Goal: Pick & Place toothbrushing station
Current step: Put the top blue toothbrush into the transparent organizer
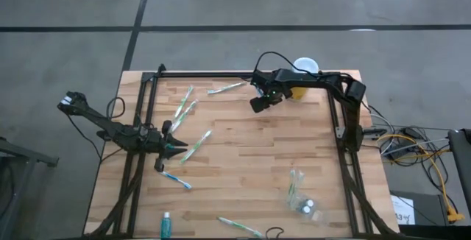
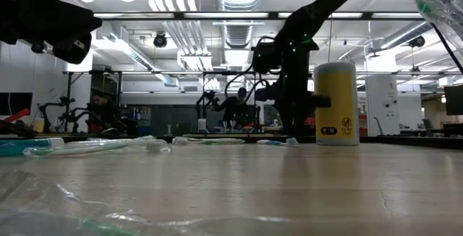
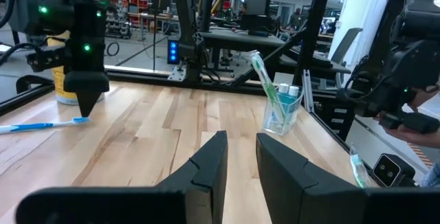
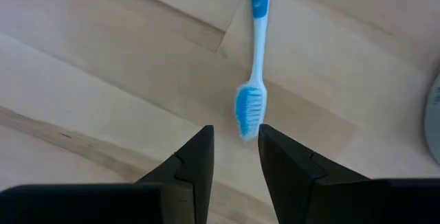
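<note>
At the left of the pale wooden slatted surface [image 1: 243, 159], the left gripper [image 1: 171, 147] is held well above the boards, its two dark fingers [image 3: 206, 169] standing a narrow gap apart with nothing between them. Below it lie several thin white-and-green toothbrushes [image 1: 196, 146], one below the fingertips, and a thin white-and-blue toothbrush [image 1: 176, 179] on the near side. A small teal white-capped tube [image 1: 167, 224] lies at the near edge. Toward the far middle, the right gripper [image 1: 259, 104] hangs above the surface; its fingers [image 4: 196, 159] are parted and empty, directly over the bristled head of another white-and-blue toothbrush [image 4: 255, 59] lying flat. Just beyond that arm stands a tall yellow cylinder with a white top [image 1: 303, 74]. Near the right front, the small clear plastic cup [image 1: 303, 196] holds a green-handled brush and tubes.
</note>
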Available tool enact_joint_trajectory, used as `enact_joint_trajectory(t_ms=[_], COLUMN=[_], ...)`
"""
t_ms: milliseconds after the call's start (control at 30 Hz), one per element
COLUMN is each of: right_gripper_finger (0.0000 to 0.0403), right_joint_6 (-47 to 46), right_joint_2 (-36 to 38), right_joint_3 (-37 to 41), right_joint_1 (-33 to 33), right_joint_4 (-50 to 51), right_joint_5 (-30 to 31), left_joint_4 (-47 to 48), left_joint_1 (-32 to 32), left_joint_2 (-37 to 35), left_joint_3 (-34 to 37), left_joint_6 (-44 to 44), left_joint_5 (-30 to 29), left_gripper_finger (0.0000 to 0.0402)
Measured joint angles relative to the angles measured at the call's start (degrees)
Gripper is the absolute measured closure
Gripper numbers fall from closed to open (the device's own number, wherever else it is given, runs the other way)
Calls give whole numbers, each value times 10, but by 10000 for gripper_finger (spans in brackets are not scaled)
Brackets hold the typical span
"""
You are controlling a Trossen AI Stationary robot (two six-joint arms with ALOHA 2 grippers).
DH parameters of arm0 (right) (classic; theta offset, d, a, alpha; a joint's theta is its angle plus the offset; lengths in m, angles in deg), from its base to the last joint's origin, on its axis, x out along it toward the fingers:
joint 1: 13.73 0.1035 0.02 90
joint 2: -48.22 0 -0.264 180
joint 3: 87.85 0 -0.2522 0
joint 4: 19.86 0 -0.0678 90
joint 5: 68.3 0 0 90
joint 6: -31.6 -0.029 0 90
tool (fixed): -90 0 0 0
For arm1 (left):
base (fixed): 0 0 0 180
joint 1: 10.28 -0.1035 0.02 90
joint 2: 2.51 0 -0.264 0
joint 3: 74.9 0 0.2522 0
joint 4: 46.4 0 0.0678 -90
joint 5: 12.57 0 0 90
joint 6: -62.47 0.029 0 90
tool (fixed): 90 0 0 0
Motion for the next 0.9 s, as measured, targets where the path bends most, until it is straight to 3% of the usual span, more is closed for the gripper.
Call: enact_joint_trajectory(t_ms=[633, 900], right_gripper_finger=[292, 311], right_joint_6=[22, 26], right_joint_2=[-28, -28], right_joint_3=[0, 3], right_joint_1=[-23, -22], right_joint_4=[-16, -7], right_joint_5=[3, -2], left_joint_4=[0, 0], left_joint_1=[0, 0], left_joint_2=[0, 0], left_joint_3=[0, 0], left_joint_6=[0, 0], left_joint_5=[0, 0], left_gripper_finger=[319, 319])
